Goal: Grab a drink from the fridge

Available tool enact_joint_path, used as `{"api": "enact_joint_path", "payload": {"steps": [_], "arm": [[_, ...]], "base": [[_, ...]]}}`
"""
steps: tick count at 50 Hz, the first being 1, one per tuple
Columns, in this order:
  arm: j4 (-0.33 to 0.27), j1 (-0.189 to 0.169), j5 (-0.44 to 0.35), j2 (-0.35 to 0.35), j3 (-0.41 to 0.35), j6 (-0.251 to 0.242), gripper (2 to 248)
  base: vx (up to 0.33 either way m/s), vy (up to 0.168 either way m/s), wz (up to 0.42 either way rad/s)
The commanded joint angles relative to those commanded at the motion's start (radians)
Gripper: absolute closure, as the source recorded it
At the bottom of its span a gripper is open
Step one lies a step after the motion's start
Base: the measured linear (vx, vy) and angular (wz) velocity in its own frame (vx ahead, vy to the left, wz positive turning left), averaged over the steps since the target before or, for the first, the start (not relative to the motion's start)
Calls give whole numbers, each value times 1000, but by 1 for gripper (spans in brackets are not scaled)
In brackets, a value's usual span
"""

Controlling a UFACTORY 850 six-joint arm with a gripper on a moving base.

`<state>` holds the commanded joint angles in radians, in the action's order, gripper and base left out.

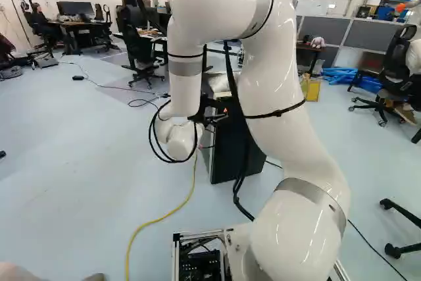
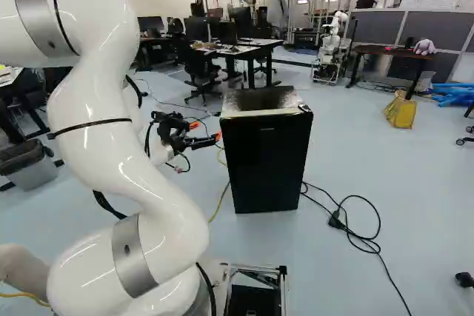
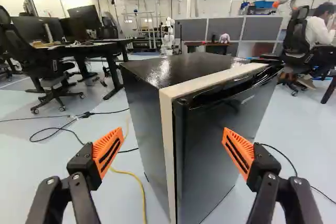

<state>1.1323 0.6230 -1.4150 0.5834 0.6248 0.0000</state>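
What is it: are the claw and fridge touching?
Cannot tell. In the wrist view, one pad of the open claw overlaps the fridge, but neither contact nor gap shows plainly.

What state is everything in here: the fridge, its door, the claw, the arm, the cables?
Fridge: upright on the floor
Fridge door: closed
Claw: open, holding nothing
Arm: bent, held out toward the fridge
Yellow cable: lying on the floor
Black cord: looped on the floor

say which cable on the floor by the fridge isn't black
The yellow cable, curving across the floor to the left of the fridge in the left base view; the floor cables beside the fridge's other side are black.
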Motion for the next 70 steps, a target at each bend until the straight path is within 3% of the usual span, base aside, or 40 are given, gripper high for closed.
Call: {"api": "enact_joint_path", "payload": {"steps": [37, 70], "arm": [[156, -40, 0, 82, 147, 0, 3], [168, -60, 0, 97, 177, 0, 3]], "base": [[0, 0, 0], [0, 0, 0]]}}
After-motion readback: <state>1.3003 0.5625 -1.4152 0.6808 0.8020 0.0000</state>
